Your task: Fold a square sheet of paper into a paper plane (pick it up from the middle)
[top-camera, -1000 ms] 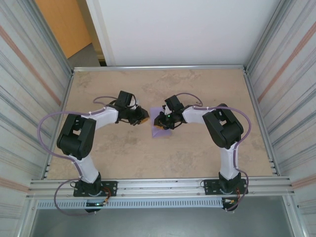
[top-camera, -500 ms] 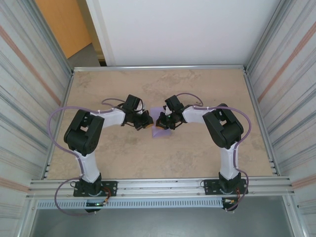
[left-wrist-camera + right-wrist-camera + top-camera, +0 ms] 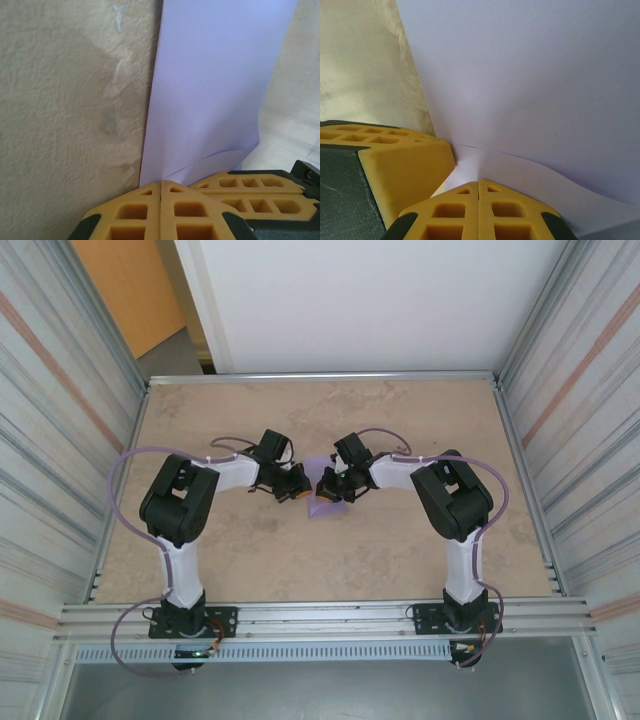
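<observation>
Now that left fingers point(image 3: 135, 212) closed, sheet point(image 3: 215, 90) pinched

square sheet of paper point(image 3: 215, 75): thin, smooth, matt. table point(image 3: 65, 125): rough, mottled, matt. left tool point(image 3: 160, 186): yellow matt plastic.

The left arm point(image 3: 232, 475) and right arm point(image 3: 398, 472) have white links, bulky black joints and a looping lilac cable point(image 3: 113, 485) each. The left claw point(image 3: 160, 183) and right claw point(image 3: 478, 181) have yellow-orange fingers point(image 3: 130, 215) moulded with square pockets.
</observation>
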`<action>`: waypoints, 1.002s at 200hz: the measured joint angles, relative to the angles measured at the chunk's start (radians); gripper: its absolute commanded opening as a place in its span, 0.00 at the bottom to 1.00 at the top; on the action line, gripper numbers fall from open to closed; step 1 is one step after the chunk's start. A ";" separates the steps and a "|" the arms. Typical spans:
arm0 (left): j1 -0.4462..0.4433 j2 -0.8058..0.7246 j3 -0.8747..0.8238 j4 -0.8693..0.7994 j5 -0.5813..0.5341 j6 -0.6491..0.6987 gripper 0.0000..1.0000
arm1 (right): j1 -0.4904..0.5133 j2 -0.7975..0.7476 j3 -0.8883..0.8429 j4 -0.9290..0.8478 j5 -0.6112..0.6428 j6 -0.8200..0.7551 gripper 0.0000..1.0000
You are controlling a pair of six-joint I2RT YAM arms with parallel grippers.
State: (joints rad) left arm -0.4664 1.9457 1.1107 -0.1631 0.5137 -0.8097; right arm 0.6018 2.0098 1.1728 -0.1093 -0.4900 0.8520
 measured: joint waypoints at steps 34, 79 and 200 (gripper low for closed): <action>0.000 0.002 0.004 -0.008 -0.001 0.010 0.03 | -0.006 -0.006 0.000 -0.001 -0.007 -0.001 0.09; 0.000 0.009 0.021 -0.034 -0.003 0.026 0.03 | -0.019 -0.017 0.014 -0.005 -0.002 -0.032 0.09; 0.000 0.022 0.048 -0.074 -0.010 0.047 0.02 | -0.109 -0.017 -0.013 -0.006 0.040 -0.056 0.08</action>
State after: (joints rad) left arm -0.4667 1.9675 1.1591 -0.2375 0.5041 -0.7624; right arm 0.4927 1.9930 1.1599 -0.1154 -0.4496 0.7956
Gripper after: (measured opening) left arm 0.048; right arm 0.078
